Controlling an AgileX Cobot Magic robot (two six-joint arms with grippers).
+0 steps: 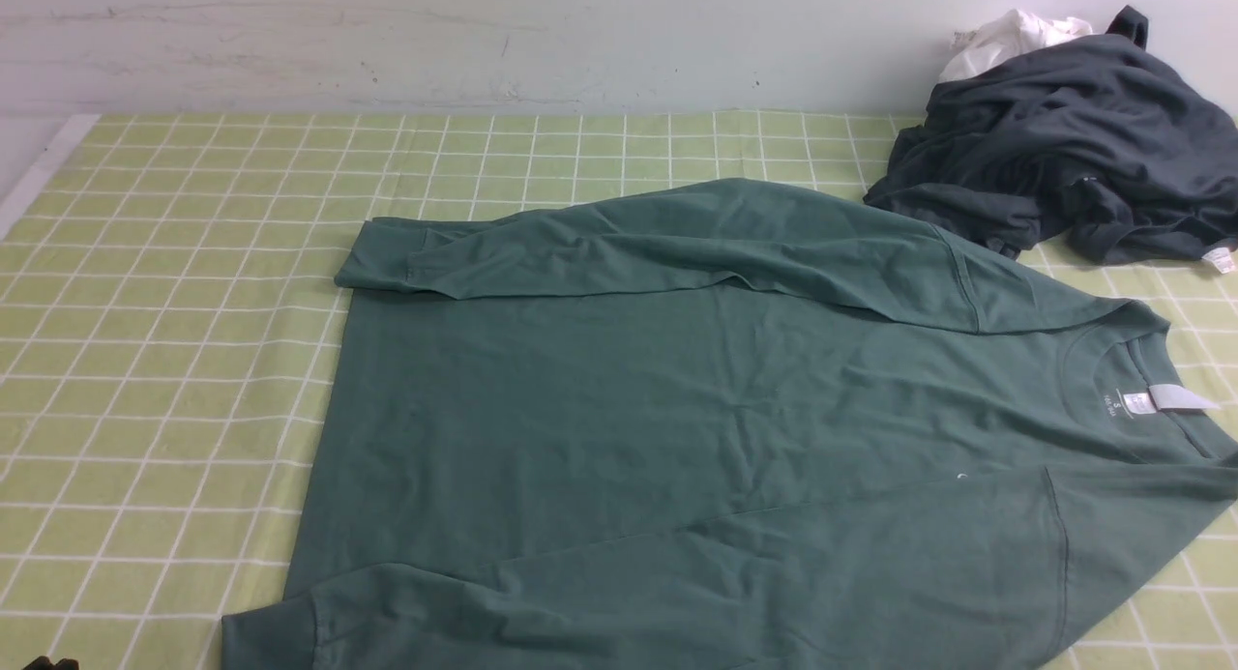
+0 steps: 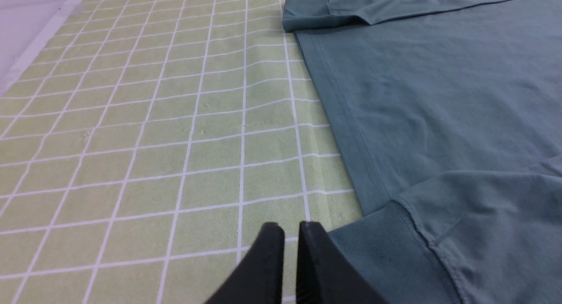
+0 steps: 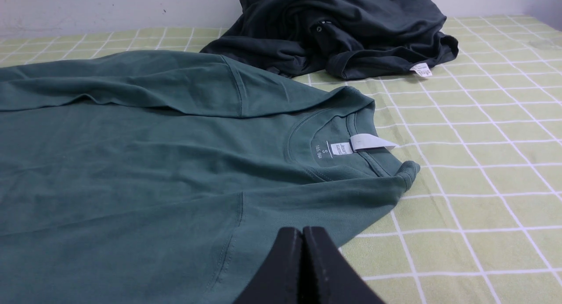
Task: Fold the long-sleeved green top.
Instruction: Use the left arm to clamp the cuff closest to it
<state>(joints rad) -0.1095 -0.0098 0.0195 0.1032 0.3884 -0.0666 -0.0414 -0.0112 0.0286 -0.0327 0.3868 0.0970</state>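
The green long-sleeved top (image 1: 677, 409) lies flat on the checked cloth, neck to the right with its white label (image 1: 1175, 397) showing. Both sleeves are laid over the body: one along the far edge, cuff (image 1: 377, 259) at the hem end, one along the near edge, cuff (image 1: 271, 641). In the left wrist view my left gripper (image 2: 287, 227) hovers just beside the near cuff (image 2: 386, 242), jaws almost together, nothing between them. My right gripper (image 3: 303, 229) is shut and empty in front of the near edge of the top (image 3: 131, 163), well short of the collar (image 3: 351, 163).
A heap of dark charcoal garments (image 1: 1064, 148) sits at the back right, touching the top's far shoulder, with a white cloth (image 1: 1011, 37) behind it. The green checked tablecloth (image 1: 174, 312) runs to a wall behind and a pale edge (image 1: 39, 177) at left.
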